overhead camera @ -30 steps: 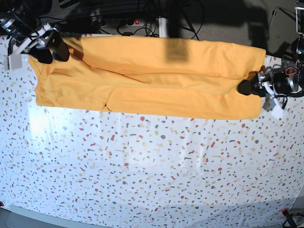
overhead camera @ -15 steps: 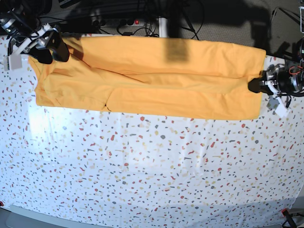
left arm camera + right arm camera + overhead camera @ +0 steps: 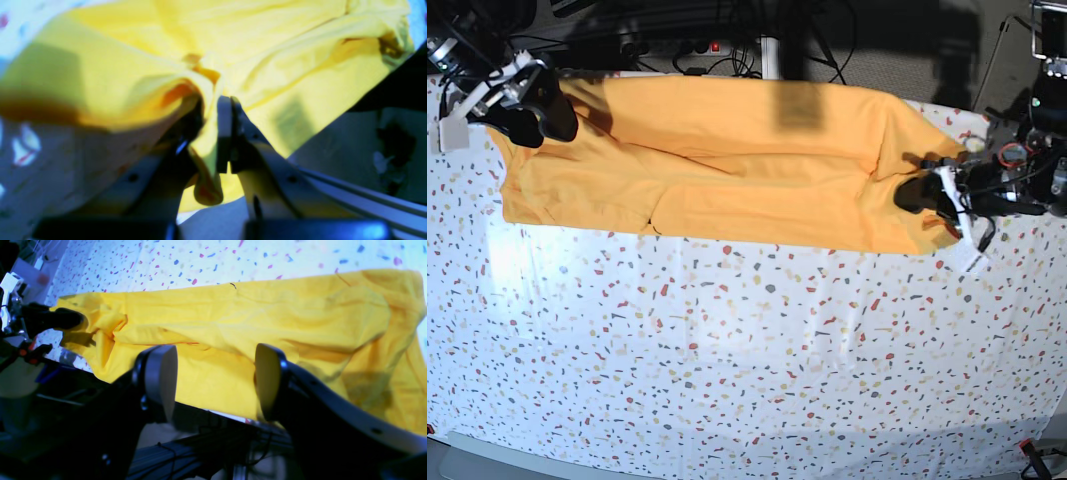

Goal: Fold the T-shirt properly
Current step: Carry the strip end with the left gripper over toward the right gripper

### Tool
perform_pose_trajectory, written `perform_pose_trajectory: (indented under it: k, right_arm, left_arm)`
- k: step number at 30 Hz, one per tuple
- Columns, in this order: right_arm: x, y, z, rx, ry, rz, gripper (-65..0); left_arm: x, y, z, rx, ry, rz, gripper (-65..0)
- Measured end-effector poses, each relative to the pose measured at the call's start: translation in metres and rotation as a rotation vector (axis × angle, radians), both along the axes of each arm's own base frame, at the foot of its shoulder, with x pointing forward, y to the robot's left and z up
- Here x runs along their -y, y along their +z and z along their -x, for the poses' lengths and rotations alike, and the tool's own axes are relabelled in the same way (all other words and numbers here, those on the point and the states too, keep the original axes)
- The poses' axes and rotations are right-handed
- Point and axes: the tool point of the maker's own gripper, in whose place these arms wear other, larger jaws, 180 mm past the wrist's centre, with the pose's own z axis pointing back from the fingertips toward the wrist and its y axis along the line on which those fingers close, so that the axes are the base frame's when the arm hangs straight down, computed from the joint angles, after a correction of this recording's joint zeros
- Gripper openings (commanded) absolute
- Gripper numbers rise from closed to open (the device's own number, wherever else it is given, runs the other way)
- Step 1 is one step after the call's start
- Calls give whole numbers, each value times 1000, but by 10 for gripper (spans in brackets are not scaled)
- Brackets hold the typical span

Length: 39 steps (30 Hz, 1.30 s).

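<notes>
The mustard T-shirt (image 3: pixel 727 170) lies as a long band across the far side of the table. On the base view's right, my left gripper (image 3: pixel 917 192) is shut on the shirt's end, which is bunched and drawn inward. In the left wrist view the fingers (image 3: pixel 224 126) pinch a fold of the yellow cloth (image 3: pixel 133 66). My right gripper (image 3: pixel 537 105) hovers open at the shirt's other end. The right wrist view shows its pads (image 3: pixel 160 380) wide apart above the T-shirt (image 3: pixel 267 323), holding nothing, with the left gripper (image 3: pixel 56 318) at the far end.
A white speckled tablecloth (image 3: pixel 727 350) covers the table. A power strip and cables (image 3: pixel 697 45) lie past the far edge. A red clamp (image 3: pixel 1032 450) sits at the near right corner.
My left gripper has shut on the shirt's end and moved left with it, pulling that end inward and bunching it. The right gripper has stayed open and in place.
</notes>
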Motion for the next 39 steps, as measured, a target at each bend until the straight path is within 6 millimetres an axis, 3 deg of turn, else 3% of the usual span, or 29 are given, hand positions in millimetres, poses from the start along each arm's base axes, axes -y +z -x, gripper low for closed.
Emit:
perform_pose_trajectory:
  k: [9,17,22,26,33,39]
  right_arm:
    - [-7,11,-1,30,25,29,-284]
    - [-22,27,-4,85,76,-28,-284]
    - [-41,56,-13,195,146,-26,-284]
    - [-43,63,-20,237,139,-43,-284]
    - [-48,73,-26,287,151,-71,-284]
    - [-49,73,-25,282,157,-74,-284]
  left_arm:
    - [53,21,7,119,5,63,-650]
    - [89,16,4,122,57,108,-650]
    - [104,16,1,127,78,119,-650]
    - [124,15,3,127,68,124,-650]
    - [179,17,14,173,-7,108,-650]
    - [194,13,16,200,5,63,-650]
